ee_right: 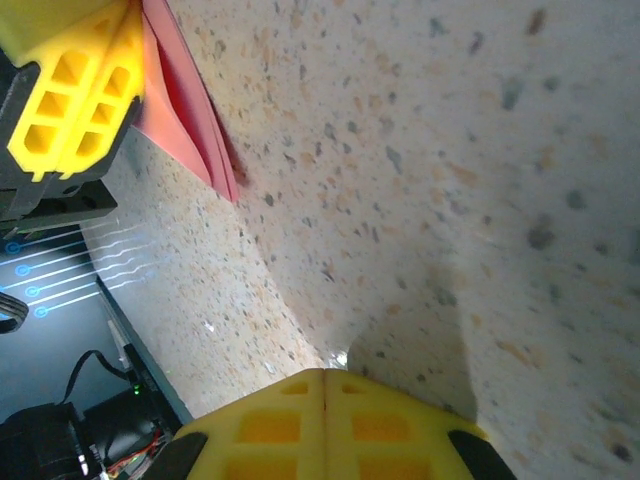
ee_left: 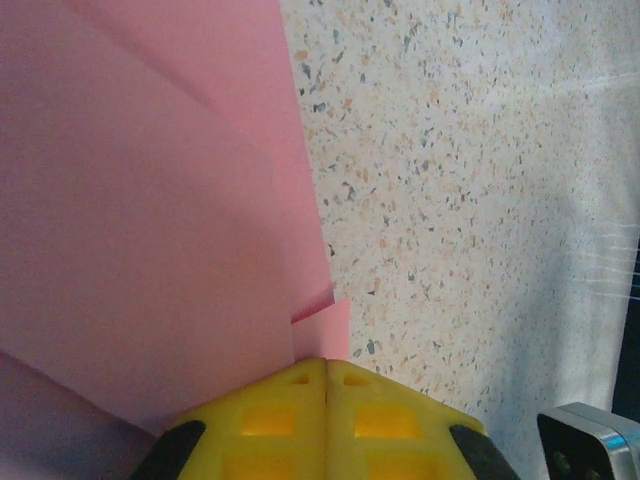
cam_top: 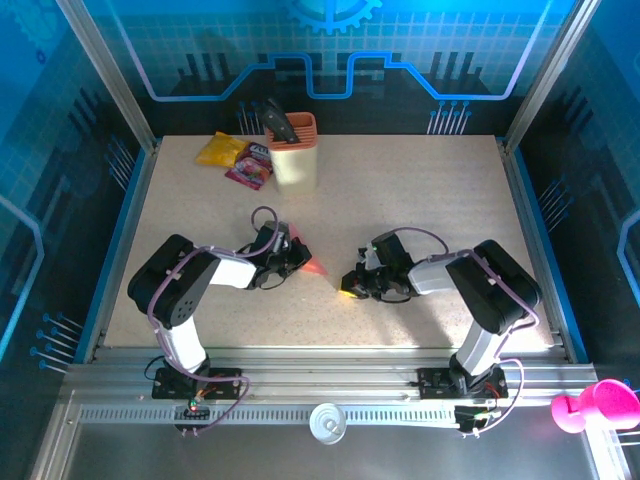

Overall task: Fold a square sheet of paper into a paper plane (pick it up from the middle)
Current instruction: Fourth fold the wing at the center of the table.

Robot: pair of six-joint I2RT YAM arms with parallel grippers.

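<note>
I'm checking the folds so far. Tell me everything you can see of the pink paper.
The paper is thin, matte, plain pink-red, unprinted. It is folded into overlapping layers with straight diagonal edges, narrowing to a point. The shut left end effector pinches one edge, holding it tilted over the speckled table; whether its tip touches the surface is unclear.

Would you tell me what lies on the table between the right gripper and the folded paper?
Nothing: bare speckled table separates the right gripper from the folded paper, clearest in the right wrist view.
</note>
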